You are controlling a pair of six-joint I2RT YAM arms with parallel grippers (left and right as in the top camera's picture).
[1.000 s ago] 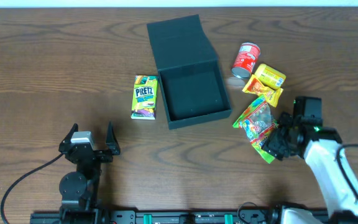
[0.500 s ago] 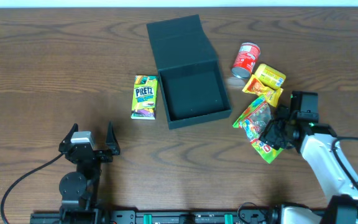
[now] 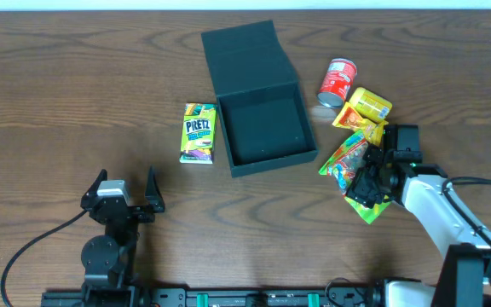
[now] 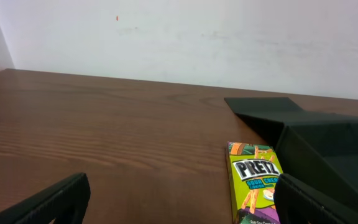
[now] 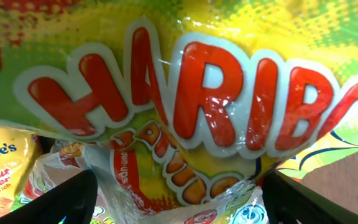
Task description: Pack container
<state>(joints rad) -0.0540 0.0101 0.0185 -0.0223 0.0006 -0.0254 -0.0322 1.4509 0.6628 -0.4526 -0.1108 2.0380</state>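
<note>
A dark square container [image 3: 264, 128] sits open in the far middle of a wooden table [image 3: 58, 85], its flap lid [image 3: 250, 55] folded back at a slant behind it. As far as the overhead view shows, nothing is inside yet. A small Pretz box [image 3: 199, 132] lies just beside its left wall, long side parallel to that wall.

To the container's right is a loose cluster of snacks: a red can [image 3: 339, 79] on its side, two yellow snack packs [image 3: 365, 111], and nearest the robot a green and yellow Haribo bag [image 3: 350, 164], lying slanted with one corner pointing toward the container's near right corner.

The right gripper [image 3: 368, 181] is directly over that bag, jaws spread wide with a finger on each side. In the right wrist view the bag's lettering fills the frame, so it looks very close, but I see no closed grip.

From this gripper the container lies to the left and a little farther from the robot, with the near wall to clear.

The left gripper [image 3: 126, 189] rests open near the front edge, well apart from everything. The right arm is plainly the nearer one.
</note>
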